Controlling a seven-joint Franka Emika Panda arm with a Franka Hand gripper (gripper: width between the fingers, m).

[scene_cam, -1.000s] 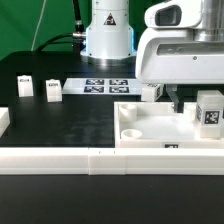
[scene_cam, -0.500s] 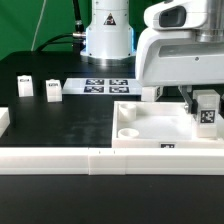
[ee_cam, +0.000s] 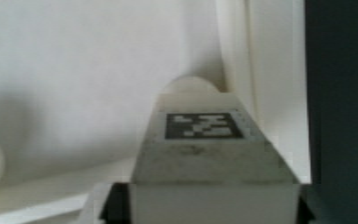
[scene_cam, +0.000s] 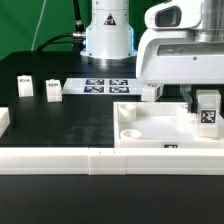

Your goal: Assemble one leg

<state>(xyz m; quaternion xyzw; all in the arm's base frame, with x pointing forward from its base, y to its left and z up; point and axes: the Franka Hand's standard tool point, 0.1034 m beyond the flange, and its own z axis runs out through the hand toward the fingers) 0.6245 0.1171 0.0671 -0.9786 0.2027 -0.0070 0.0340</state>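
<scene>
My hand point(scene_cam: 206, 100) is clamped on the leg point(scene_cam: 207, 114), a chunky white block with a crisp black-and-white tag, standing it upright in the right-hand corner of the tray-like part point(scene_cam: 150, 130) as the exterior view shows it. It looks partly seated, I'd judge, not yet fixed. Matte white plastic, rounded holes. Three more blocks point(scene_cam: 53, 90) wait on the black worktop point(scene_cam: 70, 125).
</scene>
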